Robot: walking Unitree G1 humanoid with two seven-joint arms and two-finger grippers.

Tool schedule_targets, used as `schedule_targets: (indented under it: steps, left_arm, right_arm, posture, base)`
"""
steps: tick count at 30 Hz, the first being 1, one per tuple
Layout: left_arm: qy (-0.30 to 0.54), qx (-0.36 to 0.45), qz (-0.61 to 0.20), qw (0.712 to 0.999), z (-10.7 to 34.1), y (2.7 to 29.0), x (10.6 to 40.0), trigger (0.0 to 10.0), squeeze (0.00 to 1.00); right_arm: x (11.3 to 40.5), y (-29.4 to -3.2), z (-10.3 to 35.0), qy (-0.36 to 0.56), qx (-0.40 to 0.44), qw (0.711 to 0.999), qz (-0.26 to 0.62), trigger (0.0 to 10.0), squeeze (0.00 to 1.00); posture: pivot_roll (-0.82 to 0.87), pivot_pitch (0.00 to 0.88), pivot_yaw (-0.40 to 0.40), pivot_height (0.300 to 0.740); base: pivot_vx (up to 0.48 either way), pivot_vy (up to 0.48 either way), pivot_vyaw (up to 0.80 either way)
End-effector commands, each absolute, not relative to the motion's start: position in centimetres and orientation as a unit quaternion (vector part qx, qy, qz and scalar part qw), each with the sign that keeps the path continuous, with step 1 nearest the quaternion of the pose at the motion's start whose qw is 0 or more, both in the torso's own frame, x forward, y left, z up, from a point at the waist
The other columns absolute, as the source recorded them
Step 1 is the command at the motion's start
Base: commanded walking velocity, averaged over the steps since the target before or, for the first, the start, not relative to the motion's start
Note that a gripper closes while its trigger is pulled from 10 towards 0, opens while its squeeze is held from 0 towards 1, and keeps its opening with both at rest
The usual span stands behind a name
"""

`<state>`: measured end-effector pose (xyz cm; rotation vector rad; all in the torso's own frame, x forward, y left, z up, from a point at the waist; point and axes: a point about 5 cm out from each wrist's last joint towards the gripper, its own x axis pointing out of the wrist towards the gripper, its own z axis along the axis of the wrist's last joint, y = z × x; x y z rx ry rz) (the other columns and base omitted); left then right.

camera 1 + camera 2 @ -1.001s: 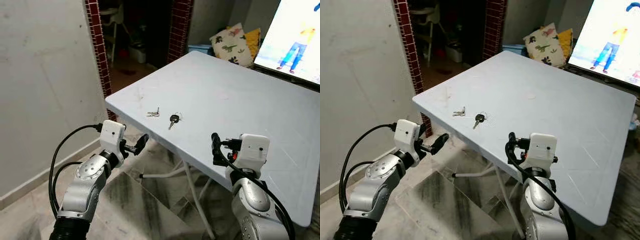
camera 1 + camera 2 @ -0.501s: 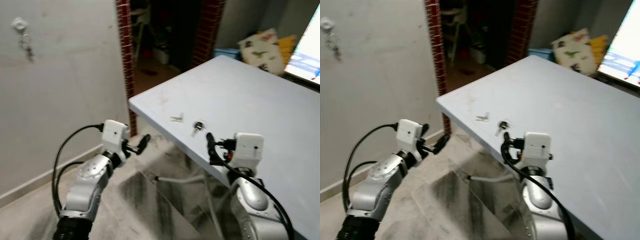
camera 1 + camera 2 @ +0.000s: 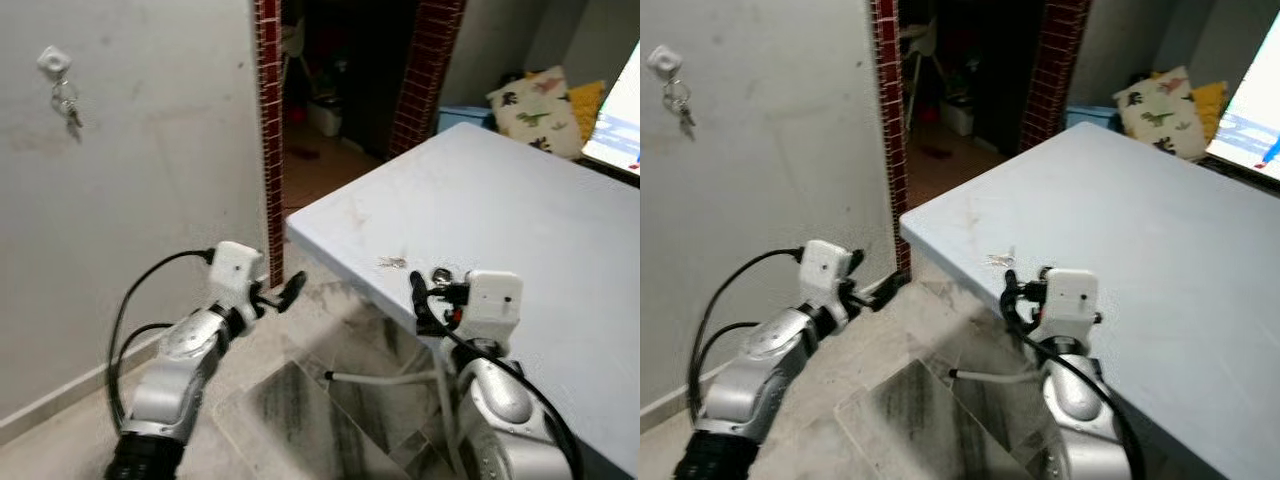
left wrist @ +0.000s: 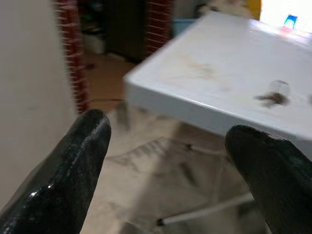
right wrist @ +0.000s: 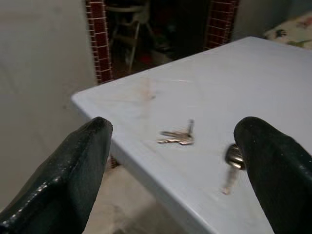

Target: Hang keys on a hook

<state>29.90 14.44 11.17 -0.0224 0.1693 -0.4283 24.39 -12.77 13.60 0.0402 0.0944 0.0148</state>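
Note:
A small silver key bunch point(image 5: 177, 136) and a black-headed key point(image 5: 233, 158) lie near the corner of the pale blue table point(image 3: 520, 210). My right gripper point(image 5: 174, 127) hovers just short of them, open and empty, its fingers point(image 5: 73, 170) wide apart. Lower and left of the table edge, over the floor, my left gripper point(image 3: 288, 292) is also open and holds nothing. High on the grey wall at the left is a white hook point(image 3: 52, 60) with a set of keys point(image 3: 68, 107) hanging from it.
A dark doorway framed by red brick pillars point(image 3: 268, 120) opens behind the table corner. Patterned cushions point(image 3: 545, 100) and a bright screen point(image 3: 625, 130) sit beyond the table at the right. Marbled floor tiles point(image 3: 330, 420) and a white table leg point(image 3: 385, 377) lie below.
The camera has swung left, bringing the wall hook and its hanging keys into view. The keys on the table lie as before and both arms have moved with the camera.

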Motion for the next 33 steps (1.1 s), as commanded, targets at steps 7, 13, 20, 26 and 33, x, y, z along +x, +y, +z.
schedule_targets:
  steps: [7, 13, 20, 26, 33]
  left_arm:
    - [0.079, -0.018, -0.236, 0.968, 11.4, 13.0, 29.8, 10.0, 0.00]
    - [0.081, -0.017, -0.235, 0.968, 11.3, 13.1, 29.7, 10.0, 0.00]
    - [0.078, -0.018, -0.231, 0.970, 11.5, 13.1, 30.0, 10.0, 0.00]
    - [0.079, -0.019, -0.220, 0.972, 11.4, 13.2, 29.9, 10.0, 0.00]
    - [0.083, -0.027, -0.201, 0.976, 11.2, 13.6, 30.0, 10.0, 0.00]
  right_arm:
    - [24.3, -13.5, 13.6, 0.048, 0.004, 0.999, -0.003, 10.0, 0.00]
    - [24.2, -13.0, 13.7, 0.044, 0.000, 0.999, 0.012, 10.0, 0.00]
    - [24.3, -12.5, 13.8, 0.044, 0.005, 0.998, 0.039, 10.0, 0.00]
    - [24.0, -11.9, 13.8, 0.045, 0.012, 0.997, 0.057, 10.0, 0.00]
    - [23.9, -11.7, 13.7, 0.046, 0.018, 0.997, 0.067, 10.0, 0.00]
  posture:
    - [0.03, 0.000, -0.041, 0.740]
    - [0.03, 0.000, -0.041, 0.740]
    - [0.03, 0.000, -0.041, 0.740]
    - [0.03, 0.000, -0.043, 0.740]
    - [0.03, 0.000, -0.045, 0.740]
  base:
    - [0.000, -0.321, 0.00]
    - [0.000, -0.469, 0.00]
    - [0.000, -0.469, 0.00]
    - [0.000, -0.054, 0.00]
    - [0.000, 0.000, 0.00]
